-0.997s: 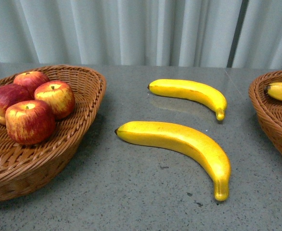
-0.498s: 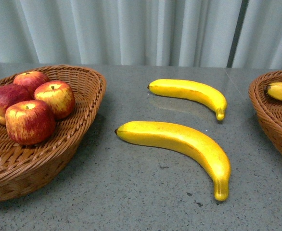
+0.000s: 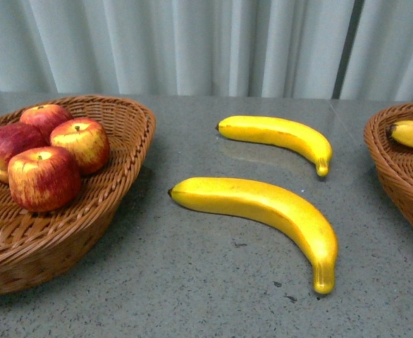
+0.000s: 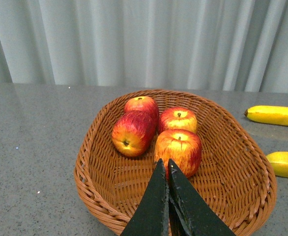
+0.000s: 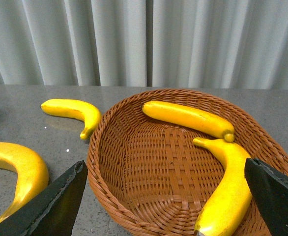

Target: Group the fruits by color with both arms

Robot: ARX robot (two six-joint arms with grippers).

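Note:
Several red apples streaked with yellow lie in the left wicker basket. Two yellow bananas lie on the grey table: a near one and a far one. Another banana shows in the right wicker basket. Neither arm shows in the front view. In the left wrist view my left gripper is shut and empty, above the basket, just short of the nearest apple. In the right wrist view my right gripper is open and empty over its basket, which holds two bananas.
A pale pleated curtain hangs behind the table. The two loose bananas lie between the baskets, also seen in the right wrist view. The grey tabletop stretches to the front.

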